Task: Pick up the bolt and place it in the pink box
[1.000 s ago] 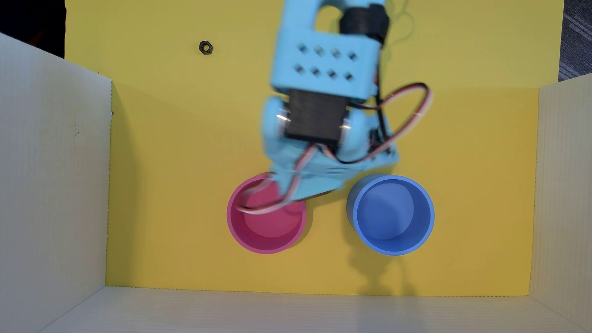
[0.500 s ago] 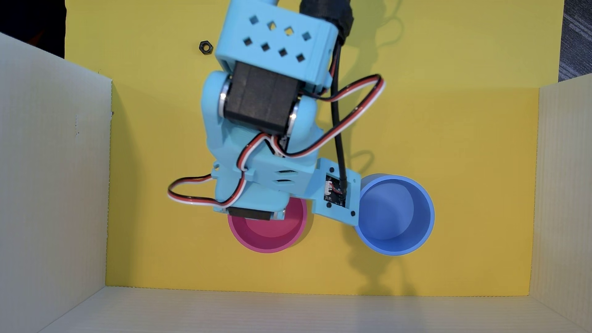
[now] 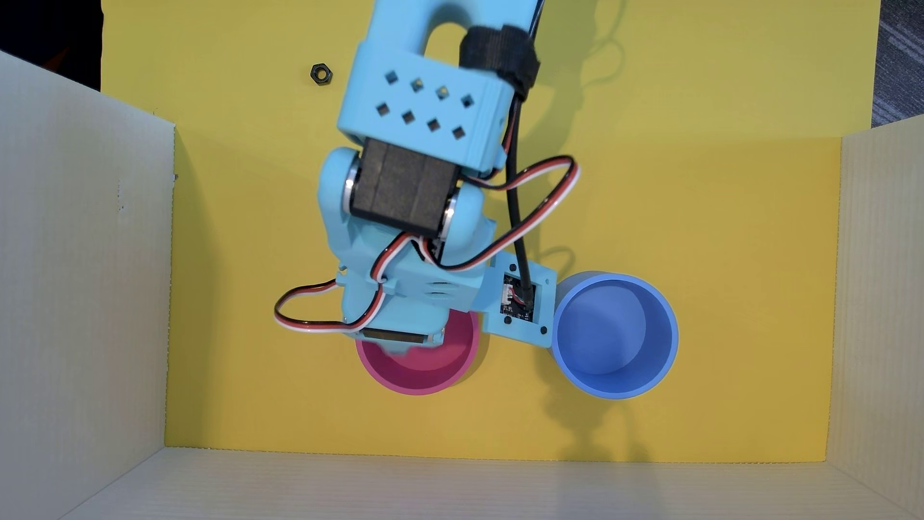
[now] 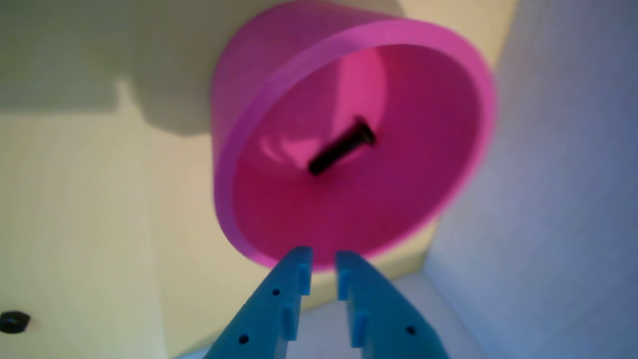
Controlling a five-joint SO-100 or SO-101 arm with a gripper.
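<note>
The gripper (image 4: 323,259) hangs above the pink box (image 3: 425,372), jaws slightly parted and empty. The blue container (image 3: 617,385) stands just beside it, toward the desk's right edge in the overhead view. The bolt (image 4: 343,147) lies inside the pink box. A nut (image 3: 321,74) sits near the far edge.

The bolt (image 4: 342,147), small and black with a rounded head, lies slanted on the flat bottom of the box (image 4: 451,55), head toward the upper right of the wrist view. The box (image 3: 425,382), round, pink and open-topped, stands upright at lower centre of the overhead view.
</note>
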